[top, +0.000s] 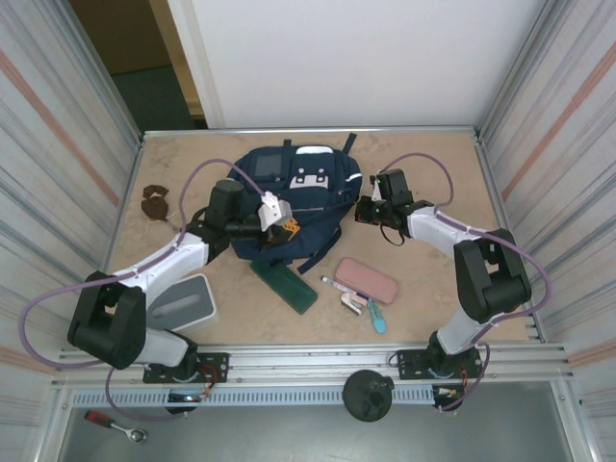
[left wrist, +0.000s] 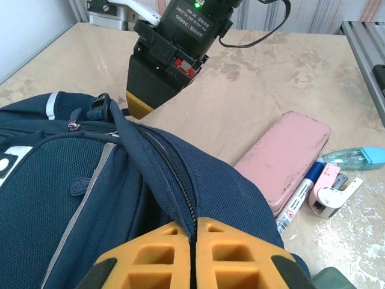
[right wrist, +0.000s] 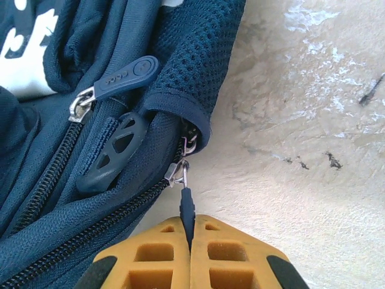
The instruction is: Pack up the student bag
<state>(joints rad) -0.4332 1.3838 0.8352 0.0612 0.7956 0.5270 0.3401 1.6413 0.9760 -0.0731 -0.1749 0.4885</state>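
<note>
student bag (top: 294, 197) lies flat mid-table toward the far edge, between the two arms, front pocket up, white patch on the far half

left gripper (left wrist: 194, 238) is closed, pads clamped on a ridge of the bag's navy fabric, with the main zip track running straight in between them; it sits at the bag's near-left side

right gripper (right wrist: 188, 241) is closed too, pinching the thin dark zipper pull (right wrist: 187, 211) at the bag's right edge, over bare tabletop; the metal slider is just beyond the fingertips. A second slider with a flat navy tab (right wrist: 123, 75) is on a separate zip alongside, and a perforated rubber tab (right wrist: 114, 150) lies between the two

loose on the table, near side of the bag:
- dark green flat case (top: 285, 286), just beside the bag's near edge
- pink pencil pouch (top: 367, 280), right of the case
- marker (left wrist: 301, 195), alongside the pouch
- pink-white tape dispenser (left wrist: 328, 192) and blue correction tape (left wrist: 355, 158), just beside the marker

grey-white box (top: 185, 303) sits by the left arm; small brown item (top: 154, 202) at the far left, too small to identify
</note>
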